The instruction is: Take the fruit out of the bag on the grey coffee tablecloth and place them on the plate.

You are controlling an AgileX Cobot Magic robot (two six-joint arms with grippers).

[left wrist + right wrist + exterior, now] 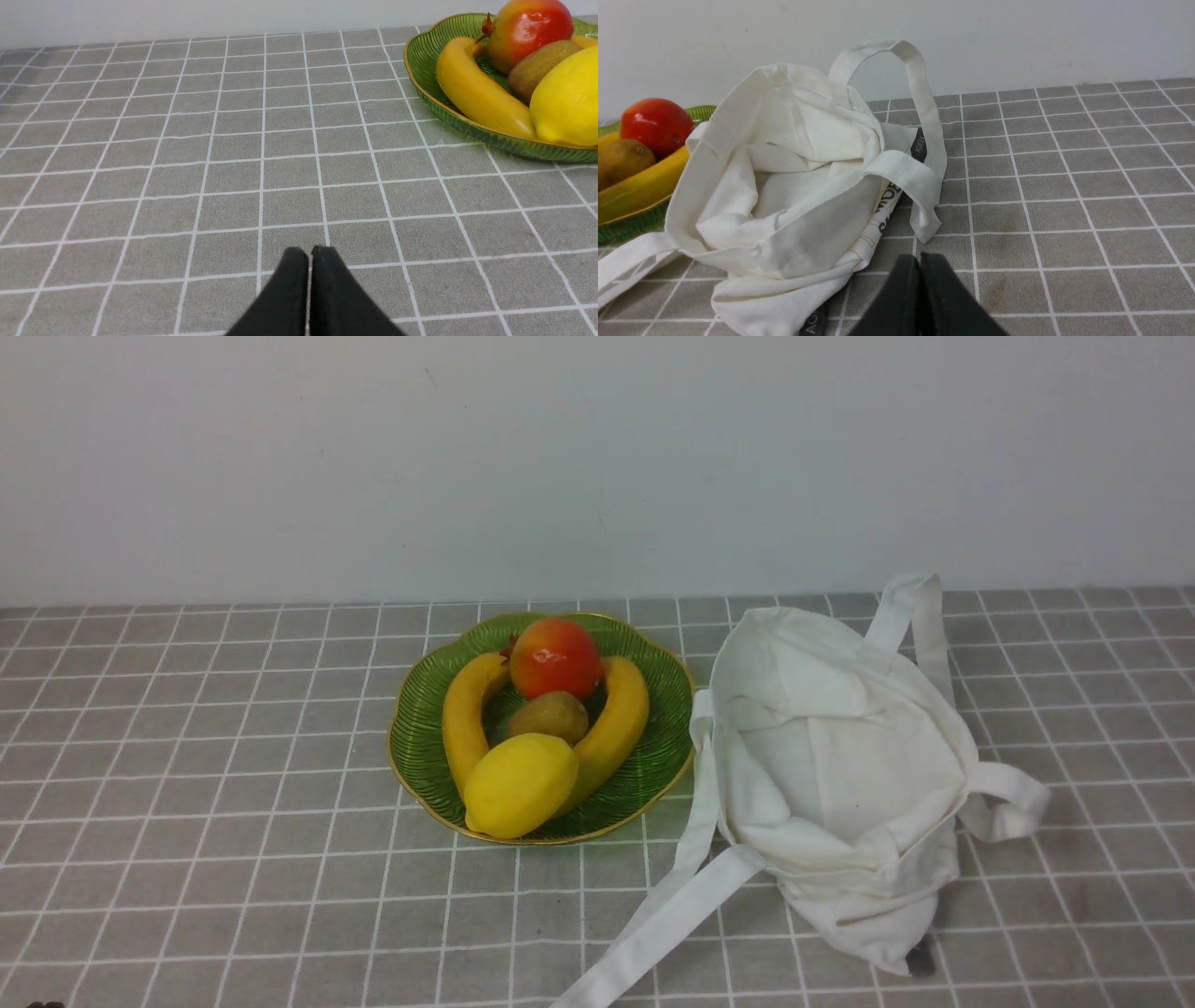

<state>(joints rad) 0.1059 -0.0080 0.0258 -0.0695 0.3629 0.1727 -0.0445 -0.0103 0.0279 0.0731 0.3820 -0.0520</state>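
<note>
My left gripper (309, 254): two matte black, tapered wedge-shaped fingers, lower centre of frame. My right gripper (920, 261): identical black fingers, unmarked.

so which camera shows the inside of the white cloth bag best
The right wrist view: it looks straight into the open mouth of the soft off-white cloth tote bag, showing only folded fabric, no fruit. The front view shows the bag whole, with a shallower look inside. The left wrist view misses it entirely.
</note>
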